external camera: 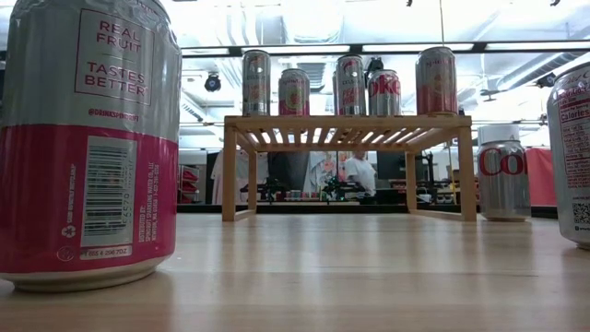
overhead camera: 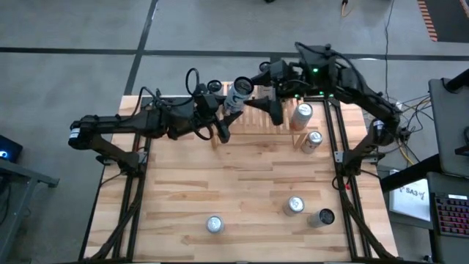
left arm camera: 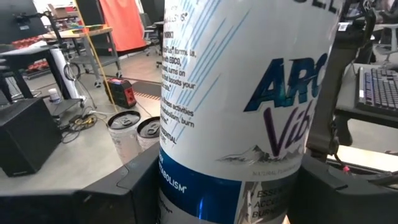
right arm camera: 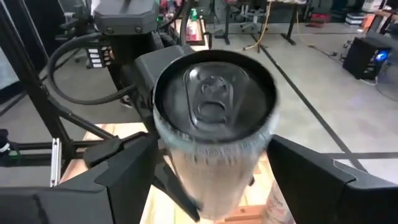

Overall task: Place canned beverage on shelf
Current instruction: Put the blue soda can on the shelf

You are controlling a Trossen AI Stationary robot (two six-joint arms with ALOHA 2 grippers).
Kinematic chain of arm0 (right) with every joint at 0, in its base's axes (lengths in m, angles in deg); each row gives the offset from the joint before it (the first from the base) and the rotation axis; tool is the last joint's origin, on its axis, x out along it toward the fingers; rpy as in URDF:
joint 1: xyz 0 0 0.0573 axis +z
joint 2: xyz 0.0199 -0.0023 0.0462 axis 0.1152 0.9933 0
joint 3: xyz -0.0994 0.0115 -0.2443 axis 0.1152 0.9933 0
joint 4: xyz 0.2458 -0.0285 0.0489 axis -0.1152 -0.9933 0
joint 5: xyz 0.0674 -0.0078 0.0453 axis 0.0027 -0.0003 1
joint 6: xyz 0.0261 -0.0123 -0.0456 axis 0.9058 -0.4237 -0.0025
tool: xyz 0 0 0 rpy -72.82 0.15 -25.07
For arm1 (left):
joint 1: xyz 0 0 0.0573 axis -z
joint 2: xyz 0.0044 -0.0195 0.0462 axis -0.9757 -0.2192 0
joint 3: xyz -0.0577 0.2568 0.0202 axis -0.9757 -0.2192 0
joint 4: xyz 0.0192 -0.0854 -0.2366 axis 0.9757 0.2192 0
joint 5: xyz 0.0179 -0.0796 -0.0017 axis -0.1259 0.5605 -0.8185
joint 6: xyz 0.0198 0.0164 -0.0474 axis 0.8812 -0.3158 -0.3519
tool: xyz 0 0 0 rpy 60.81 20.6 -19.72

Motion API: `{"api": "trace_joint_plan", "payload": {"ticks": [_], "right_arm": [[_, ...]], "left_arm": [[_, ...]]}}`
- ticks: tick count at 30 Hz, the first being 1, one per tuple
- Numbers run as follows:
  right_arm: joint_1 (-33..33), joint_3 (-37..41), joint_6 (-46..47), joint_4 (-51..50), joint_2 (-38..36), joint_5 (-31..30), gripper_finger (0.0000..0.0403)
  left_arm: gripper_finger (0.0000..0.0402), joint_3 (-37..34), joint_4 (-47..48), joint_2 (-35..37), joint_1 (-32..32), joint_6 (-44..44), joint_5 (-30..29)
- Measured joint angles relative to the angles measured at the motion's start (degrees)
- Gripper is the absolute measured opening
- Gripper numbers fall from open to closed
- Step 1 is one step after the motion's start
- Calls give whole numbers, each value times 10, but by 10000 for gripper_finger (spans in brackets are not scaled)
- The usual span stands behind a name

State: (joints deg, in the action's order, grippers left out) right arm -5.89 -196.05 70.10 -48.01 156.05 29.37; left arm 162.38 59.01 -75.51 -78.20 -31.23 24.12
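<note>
1. High view: two dark arms reach in from either side and meet over the far edge of the wooden table, above the left end of the shelf (overhead camera: 253,121), a low slatted rack of light wood.
2. Between them a white and blue can (overhead camera: 236,95) is held in the air, tilted, with its black top turned towards the right arm. It is not on the shelf.
3. Left wrist view: the can (left arm camera: 249,93) fills the picture. The left gripper (left arm camera: 224,186) has a dark finger pressed to each side of the can, so it is clamped on it.
4. Right wrist view: the can's top (right arm camera: 214,124) faces the camera, with the right gripper (right arm camera: 211,180) set around that end. Whether it is squeezing the can or only straddling it cannot be told. The left arm's gripper shows just behind the can.
5. Low view: the shelf (external camera: 346,120) already carries five cans in a row on its slatted top. A silver can (external camera: 502,180) stands on the table just beside its right leg, and a pink can (external camera: 88,138) stands close to the camera. The carried can does not show here.
6. Three more cans stand near the table's front edge in the high view, one of them at (overhead camera: 213,224).
7. Judged step: a handover of the can from one arm to the other, or a joint steadying, before placing.
8. Next move calls for one sure grip, release by the other arm, turning the can upright, and lowering it into a free gap without knocking its neighbours.
</note>
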Motion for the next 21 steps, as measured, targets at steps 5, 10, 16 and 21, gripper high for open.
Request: {"api": "trace_joint_plan", "payload": {"ticks": [5, 10, 16, 21], "right_arm": [[0, -19, -1, 1, 27, 1, 292], [0, -39, -11, 5, 49, 0, 288], [0, -47, -16, 7, 56, 0, 257], [0, -47, -11, 7, 56, -4, 246]], "left_arm": [[232, -3, -1, 0, 0, -2, -1], [232, -5, -3, 0, 0, -2, -4], [232, -5, -5, 0, 0, -2, -5], [232, -5, -5, 0, 0, -3, -4]]}}
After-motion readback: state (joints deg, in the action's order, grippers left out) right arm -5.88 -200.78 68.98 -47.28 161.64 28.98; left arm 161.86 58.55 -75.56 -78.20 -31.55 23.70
